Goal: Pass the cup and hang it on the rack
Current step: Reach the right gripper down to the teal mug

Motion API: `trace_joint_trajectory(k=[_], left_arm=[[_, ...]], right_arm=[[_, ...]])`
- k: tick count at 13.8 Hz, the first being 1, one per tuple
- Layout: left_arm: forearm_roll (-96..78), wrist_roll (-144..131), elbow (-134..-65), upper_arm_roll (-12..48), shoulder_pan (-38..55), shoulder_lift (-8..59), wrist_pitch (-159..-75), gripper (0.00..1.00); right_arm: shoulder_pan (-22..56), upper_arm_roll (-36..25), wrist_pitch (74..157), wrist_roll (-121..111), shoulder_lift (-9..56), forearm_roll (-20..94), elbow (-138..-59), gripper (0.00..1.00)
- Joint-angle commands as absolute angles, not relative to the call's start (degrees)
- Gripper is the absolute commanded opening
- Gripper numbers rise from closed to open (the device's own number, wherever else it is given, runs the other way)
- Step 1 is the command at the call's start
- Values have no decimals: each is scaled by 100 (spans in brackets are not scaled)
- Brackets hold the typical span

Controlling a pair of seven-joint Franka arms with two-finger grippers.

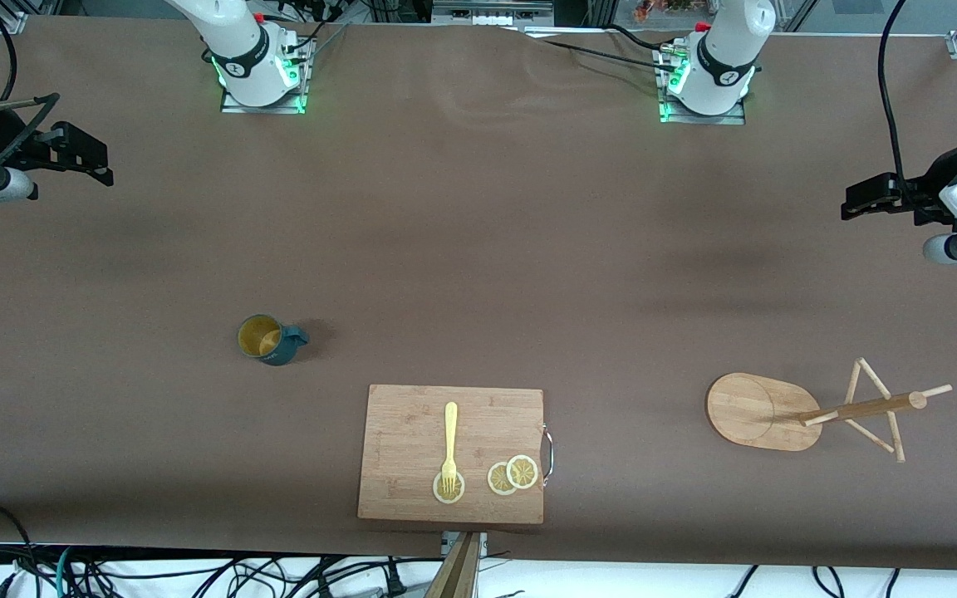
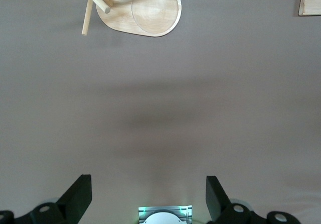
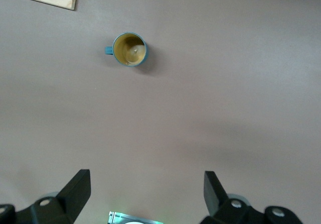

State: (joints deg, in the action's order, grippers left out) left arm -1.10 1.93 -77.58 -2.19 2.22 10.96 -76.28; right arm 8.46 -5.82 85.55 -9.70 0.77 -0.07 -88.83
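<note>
The cup (image 1: 267, 339) is a dark teal mug with a yellowish inside. It stands upright on the table toward the right arm's end, its handle toward the left arm's end. It also shows in the right wrist view (image 3: 129, 49). The rack (image 1: 757, 411) is a bamboo mug tree with its oval base flat on the table toward the left arm's end, and it shows in the left wrist view (image 2: 145, 13). My right gripper (image 1: 96, 162) (image 3: 147, 181) is open and empty, raised at the right arm's end. My left gripper (image 1: 856, 199) (image 2: 148, 184) is open and empty, raised at the left arm's end.
A rectangular bamboo cutting board (image 1: 412, 432) lies near the table's front edge between cup and rack. On it lie a yellow fork (image 1: 450, 444) and lemon slices (image 1: 513, 474). Cables run along the table edges.
</note>
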Motion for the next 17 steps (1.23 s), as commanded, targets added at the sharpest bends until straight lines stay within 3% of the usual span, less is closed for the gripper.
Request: trace_joint_trajectory(k=[1, 8, 12, 17], left_arm=[[-211, 149, -7567, -193, 185, 1178, -7585, 100], [-211, 149, -7567, -193, 185, 1178, -7585, 100], [-211, 141, -7567, -193, 185, 1178, -7585, 100], [-211, 141, -7567, -185, 193, 1178, -7585, 100]], right_arm=[[756, -536, 8526, -897, -9, 70, -8886, 100], [747, -545, 8761, -923, 175, 44, -9218, 100], [747, -545, 11104, -862, 166, 79, -10983, 100], [852, -501, 12644, -642, 1271, 88, -11312, 100]])
